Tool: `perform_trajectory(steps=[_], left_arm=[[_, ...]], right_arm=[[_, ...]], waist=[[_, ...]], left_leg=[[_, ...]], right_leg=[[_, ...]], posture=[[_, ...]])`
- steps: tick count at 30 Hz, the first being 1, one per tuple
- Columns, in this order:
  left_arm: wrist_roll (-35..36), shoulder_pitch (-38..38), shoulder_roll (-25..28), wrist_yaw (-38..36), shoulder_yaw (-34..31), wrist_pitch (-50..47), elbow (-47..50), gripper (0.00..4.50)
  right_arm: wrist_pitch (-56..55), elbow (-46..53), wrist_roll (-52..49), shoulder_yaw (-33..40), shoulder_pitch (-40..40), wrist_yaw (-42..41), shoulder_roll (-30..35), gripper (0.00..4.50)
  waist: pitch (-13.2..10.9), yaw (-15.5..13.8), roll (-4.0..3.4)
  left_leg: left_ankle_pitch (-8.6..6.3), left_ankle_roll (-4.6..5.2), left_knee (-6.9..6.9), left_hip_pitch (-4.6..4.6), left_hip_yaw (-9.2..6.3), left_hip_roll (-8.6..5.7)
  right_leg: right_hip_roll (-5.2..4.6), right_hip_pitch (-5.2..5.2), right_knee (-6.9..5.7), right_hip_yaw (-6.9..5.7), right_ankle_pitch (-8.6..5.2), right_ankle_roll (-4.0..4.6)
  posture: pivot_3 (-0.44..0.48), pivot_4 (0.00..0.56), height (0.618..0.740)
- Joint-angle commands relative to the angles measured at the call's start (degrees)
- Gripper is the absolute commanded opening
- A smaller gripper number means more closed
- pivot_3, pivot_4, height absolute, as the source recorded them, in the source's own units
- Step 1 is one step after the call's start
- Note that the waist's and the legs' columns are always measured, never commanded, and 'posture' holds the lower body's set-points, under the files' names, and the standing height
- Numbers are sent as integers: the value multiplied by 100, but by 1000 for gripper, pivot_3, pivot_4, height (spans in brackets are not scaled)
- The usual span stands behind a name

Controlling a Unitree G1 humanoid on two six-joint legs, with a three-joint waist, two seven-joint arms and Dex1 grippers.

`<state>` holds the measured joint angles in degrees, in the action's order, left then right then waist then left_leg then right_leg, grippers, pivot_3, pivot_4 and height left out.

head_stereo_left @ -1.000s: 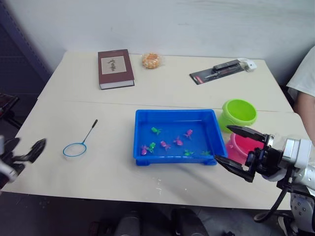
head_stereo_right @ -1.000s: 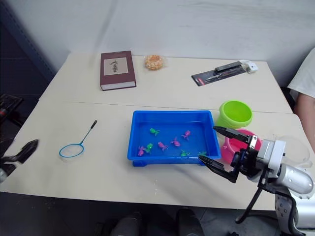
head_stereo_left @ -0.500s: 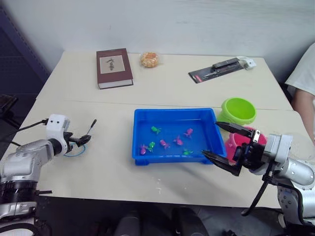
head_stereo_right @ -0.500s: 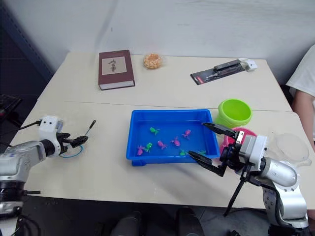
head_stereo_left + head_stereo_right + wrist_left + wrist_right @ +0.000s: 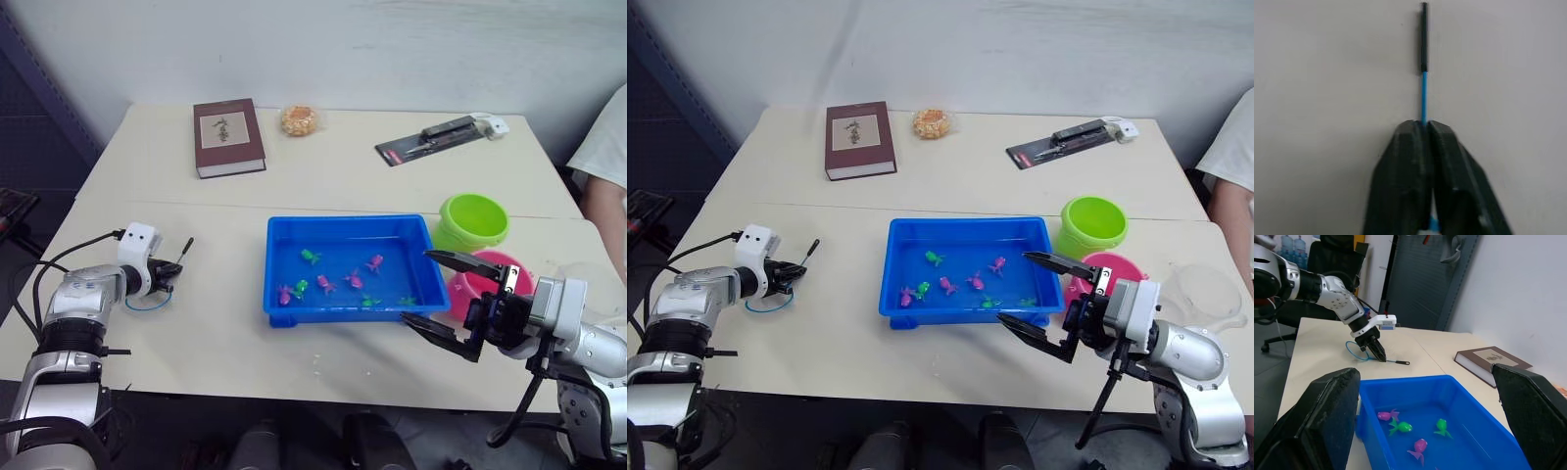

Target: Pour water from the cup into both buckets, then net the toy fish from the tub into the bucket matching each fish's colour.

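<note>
Only cream table (image 5: 323, 186), white wall (image 5: 343, 49)

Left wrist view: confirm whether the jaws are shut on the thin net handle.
Yes, the left gripper has its jaws shut on the blue-and-black net handle.

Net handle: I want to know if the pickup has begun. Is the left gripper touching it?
Touching. In the left wrist view the left gripper is shut on the net, its thin handle running straight out from between the closed fingertips.

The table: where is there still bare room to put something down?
Table: a wide strip between book and packaged tool, behind the tub; also the near edge in front of it. Crowded on the right, around the green bucket, pink bucket and cup.
</note>
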<state>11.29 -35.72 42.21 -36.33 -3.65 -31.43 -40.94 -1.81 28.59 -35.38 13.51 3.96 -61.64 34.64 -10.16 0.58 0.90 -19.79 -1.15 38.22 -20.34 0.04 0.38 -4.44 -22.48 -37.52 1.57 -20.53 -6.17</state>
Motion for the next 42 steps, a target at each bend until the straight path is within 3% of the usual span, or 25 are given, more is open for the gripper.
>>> perform_trajectory(steps=[1, 4, 8, 10, 14, 18, 22, 24, 42], left_arm=[[449, 30, 187, -758, -461, 186, 273, 43], [948, -56, 544, -1786, -784, 421, 1115, 43], [1316, -65, 970, -3051, -570, 386, 2303, 43], [1358, -64, 1167, -3800, -245, 588, 2843, 43], [1108, -442, 1166, -5173, 1104, 1003, 4170, 43], [804, -812, 725, -5282, 1796, 1258, 4449, 43], [892, -1209, 67, -5038, 2090, 1001, 4471, 43], [797, -1329, -124, -4978, 2153, 1044, 4297, 43], [943, -1134, -354, -4728, 1847, 726, 4242, 43]], right_arm=[[83, 396, -207, 107, 49, 124, 105, 4500], [397, 590, -523, 152, -89, 225, 257, 4500], [1386, 778, -1389, 49, -424, 532, 632, 4500], [2148, 791, -2013, -67, -936, 1199, 753, 4500], [3187, 379, -1205, -1112, -2428, 1124, 1375, 4500], [4171, 29, -1231, -1663, -3544, 1373, 1360, 4500], [5204, -111, -1471, -2087, -4109, 1227, 1378, 4500], [5563, -32, -1617, -2263, -4226, 1011, 1403, 4500], [6435, 10, -1921, -1935, -4283, 1866, 632, 4500]], waist=[[-2, -29, 3], [-16, -33, 31], [-26, -24, 48], [-27, -24, 43], [-36, 19, 27], [-36, 15, 27], [-36, 20, 27], [-36, 38, 28], [-36, 97, 27]], left_leg=[[0, 0, 0, -3, -1, 1], [2, -3, 4, -12, -7, 6], [6, -11, 5, -23, -24, 11], [6, -11, 5, -21, -26, 9], [11, -7, 7, -21, -25, 4], [11, -7, 1, -34, -34, 8], [9, 1, 64, -139, -41, 7], [7, 5, 97, -191, -58, 7], [12, 3, 104, -198, -105, -15]], right_leg=[[0, -2, 0, 0, 0, 0], [1, -9, 1, 5, 0, 0], [-2, -9, 5, 4, 0, 1], [-6, -5, 12, 2, 0, 1], [-8, -4, 10, 5, 1, 2], [1, -13, 19, 2, 1, 3], [2, -102, -34, -7, 2, 0], [1, -130, -36, -26, 6, -8], [-15, -113, -35, -113, 8, -11]], posture=[[0, 150, 740], [0, 150, 740], [0, 150, 740], [0, 150, 740], [0, 150, 740], [0, 150, 740], [0, 150, 740], [0, 150, 740], [0, 150, 740]])
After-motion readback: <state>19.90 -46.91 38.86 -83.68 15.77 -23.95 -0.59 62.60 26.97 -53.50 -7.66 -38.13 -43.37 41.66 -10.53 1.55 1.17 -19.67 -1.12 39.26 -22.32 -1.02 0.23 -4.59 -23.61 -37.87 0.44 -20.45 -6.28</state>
